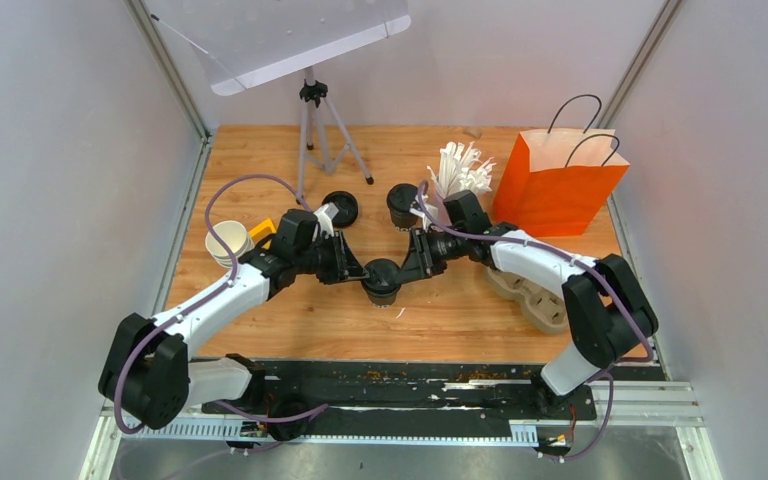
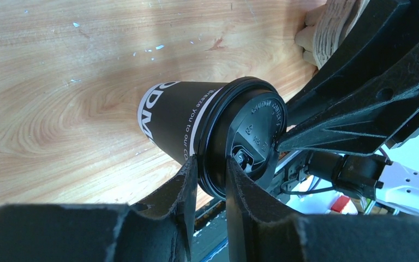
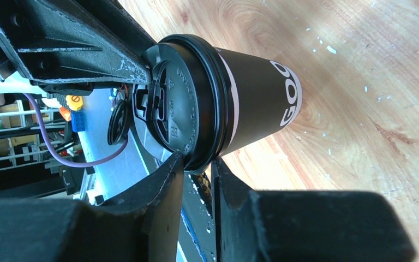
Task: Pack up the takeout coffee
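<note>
A takeout coffee cup (image 1: 381,280) stands mid-table; here it is black with white lettering and a black lid. My left gripper (image 1: 362,274) and right gripper (image 1: 403,272) meet at it from either side. In the left wrist view, the left gripper (image 2: 211,164) is shut on the lid's rim (image 2: 218,136), above the cup's wall (image 2: 174,123). In the right wrist view, the right gripper (image 3: 197,161) pinches the opposite edge of the lid (image 3: 169,103) on the cup (image 3: 256,109). A second black lidded cup (image 1: 401,205) stands behind. A stack of white paper cups (image 1: 228,242) without lids stands at the left.
An orange paper bag (image 1: 558,185) stands open at the back right. White straws (image 1: 460,170) stand beside it. A brown pulp tray (image 1: 535,295) lies under the right arm. A loose black lid (image 1: 340,207) and a tripod (image 1: 315,130) are behind the left arm.
</note>
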Motion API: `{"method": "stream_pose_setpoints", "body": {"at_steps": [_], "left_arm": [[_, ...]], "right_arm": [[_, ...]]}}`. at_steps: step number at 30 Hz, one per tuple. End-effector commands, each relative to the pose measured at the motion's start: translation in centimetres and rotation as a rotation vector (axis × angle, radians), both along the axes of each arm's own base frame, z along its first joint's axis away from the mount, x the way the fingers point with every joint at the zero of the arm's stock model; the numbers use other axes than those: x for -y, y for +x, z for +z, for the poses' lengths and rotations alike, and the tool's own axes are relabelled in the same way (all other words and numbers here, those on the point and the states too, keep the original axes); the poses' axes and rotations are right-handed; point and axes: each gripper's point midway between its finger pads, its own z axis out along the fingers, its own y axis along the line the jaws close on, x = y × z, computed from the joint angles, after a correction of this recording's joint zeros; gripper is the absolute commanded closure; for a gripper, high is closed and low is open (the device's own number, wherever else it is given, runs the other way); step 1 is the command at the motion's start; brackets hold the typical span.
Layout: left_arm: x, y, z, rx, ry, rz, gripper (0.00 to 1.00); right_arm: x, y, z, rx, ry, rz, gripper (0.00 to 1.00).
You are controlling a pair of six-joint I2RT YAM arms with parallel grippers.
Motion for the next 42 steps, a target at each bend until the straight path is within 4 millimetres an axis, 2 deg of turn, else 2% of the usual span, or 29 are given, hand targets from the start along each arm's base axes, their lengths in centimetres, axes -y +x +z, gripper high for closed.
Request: {"method": "stream_pose_setpoints", "body": {"at_steps": [1, 6, 13, 25, 29, 34, 39, 42], "left_arm": [[-2.5, -3.0, -4.7, -0.156, 0.155, 0.004, 0.69], [-1.5, -2.6, -2.4, -0.136, 0.078, 0.023, 0.60], [-1.1, -2.1, -0.1, -0.095, 0.054, 0.019, 0.46], [-0.8, -0.6, 3.2, 0.010, 0.063, -0.028, 0.27], [-1.2, 0.1, 3.2, 0.043, 0.114, -0.043, 0.25], [-1.1, 0.8, 2.4, 0.065, 0.153, -0.084, 0.25], [-0.6, 1.1, 2.0, 0.073, 0.145, -0.116, 0.28], [-0.6, 1.1, 1.5, 0.064, 0.155, -0.122, 0.30]], "right_arm": [[1.7, 1.4, -3.6, 0.043, -0.197, -0.025, 0.74], [0.4, 2.9, 0.1, 0.038, -0.166, -0.048, 0.55], [0.6, 2.0, 1.2, 0.005, -0.146, -0.067, 0.38], [0.1, 0.1, 2.6, -0.007, -0.115, -0.055, 0.28], [0.4, -0.6, 2.3, -0.023, -0.127, -0.056, 0.29], [0.5, -0.9, 1.6, -0.052, -0.144, -0.058, 0.35], [0.4, -1.0, 1.6, -0.062, -0.144, -0.060, 0.48], [0.4, -1.0, 1.7, -0.067, -0.142, -0.064, 0.51]]}}
